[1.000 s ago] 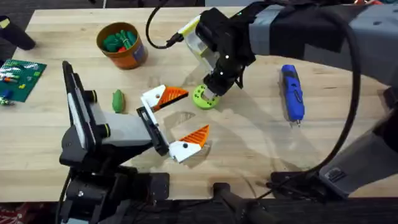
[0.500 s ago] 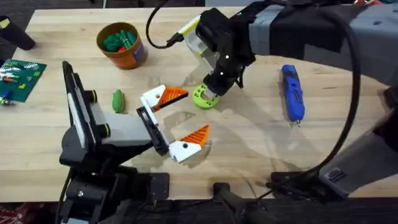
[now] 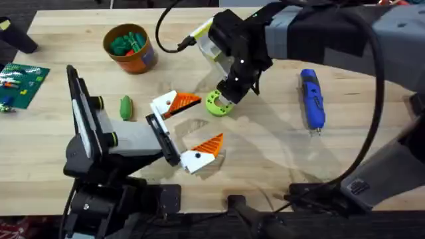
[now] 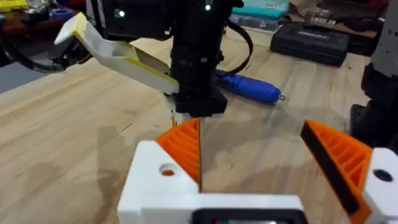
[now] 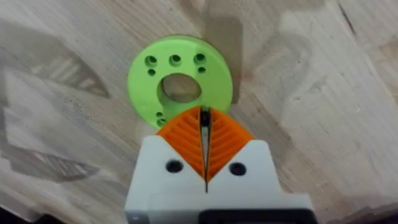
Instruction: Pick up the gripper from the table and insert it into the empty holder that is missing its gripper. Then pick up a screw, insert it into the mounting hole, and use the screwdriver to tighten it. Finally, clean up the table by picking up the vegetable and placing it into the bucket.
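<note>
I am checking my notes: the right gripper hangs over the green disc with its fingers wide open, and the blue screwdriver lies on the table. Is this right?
Not quite. The right wrist view shows the right gripper over the green disc with its fingers closed together, not wide open. The blue screwdriver does lie on the table.

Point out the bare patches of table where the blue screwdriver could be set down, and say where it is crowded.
Bare wood lies between the green disc and the screwdriver, and along the front edge right of the dotted finger. The table left of the bucket is also bare. It is crowded around the vegetable and the right hand.
</note>
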Motion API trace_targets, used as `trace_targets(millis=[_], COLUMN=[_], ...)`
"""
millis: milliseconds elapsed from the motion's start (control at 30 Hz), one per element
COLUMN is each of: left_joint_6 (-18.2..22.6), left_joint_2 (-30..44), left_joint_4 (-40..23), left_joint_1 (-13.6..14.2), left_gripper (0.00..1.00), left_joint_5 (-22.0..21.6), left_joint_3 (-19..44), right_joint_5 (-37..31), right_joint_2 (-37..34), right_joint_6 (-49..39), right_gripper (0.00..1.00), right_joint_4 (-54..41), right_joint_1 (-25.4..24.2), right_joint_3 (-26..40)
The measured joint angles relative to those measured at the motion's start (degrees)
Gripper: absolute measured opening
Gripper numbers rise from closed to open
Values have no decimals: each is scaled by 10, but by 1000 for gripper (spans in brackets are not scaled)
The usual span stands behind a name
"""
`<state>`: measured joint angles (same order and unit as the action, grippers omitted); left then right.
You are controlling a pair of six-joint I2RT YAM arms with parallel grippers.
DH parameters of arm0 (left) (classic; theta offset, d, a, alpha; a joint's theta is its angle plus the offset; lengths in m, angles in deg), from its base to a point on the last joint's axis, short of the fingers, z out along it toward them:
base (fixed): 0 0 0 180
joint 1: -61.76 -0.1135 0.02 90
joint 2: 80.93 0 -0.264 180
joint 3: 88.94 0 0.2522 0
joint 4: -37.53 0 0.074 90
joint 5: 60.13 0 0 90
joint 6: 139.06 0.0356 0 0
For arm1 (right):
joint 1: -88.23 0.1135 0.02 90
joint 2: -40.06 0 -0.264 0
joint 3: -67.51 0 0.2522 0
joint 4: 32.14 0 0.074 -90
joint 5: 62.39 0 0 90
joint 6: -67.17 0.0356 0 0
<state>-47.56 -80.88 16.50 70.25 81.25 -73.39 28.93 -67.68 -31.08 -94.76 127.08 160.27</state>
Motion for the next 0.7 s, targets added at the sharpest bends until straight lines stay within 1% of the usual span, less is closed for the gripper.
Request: trace_targets(millis=[400,700], left_joint_6=[0,0], left_joint_2=[0,0], left_joint_4=[0,0], left_joint_1=[0,0], left_gripper=[990,990], left_joint_5=[0,0], left_joint_3=[0,0], right_joint_5=[0,0], right_joint_2=[0,28], right_joint_6=[0,0], right_gripper=[7,7], right_joint_4=[-18,-43], right_joint_1=[-1,-5], right_joint_3=[6,39])
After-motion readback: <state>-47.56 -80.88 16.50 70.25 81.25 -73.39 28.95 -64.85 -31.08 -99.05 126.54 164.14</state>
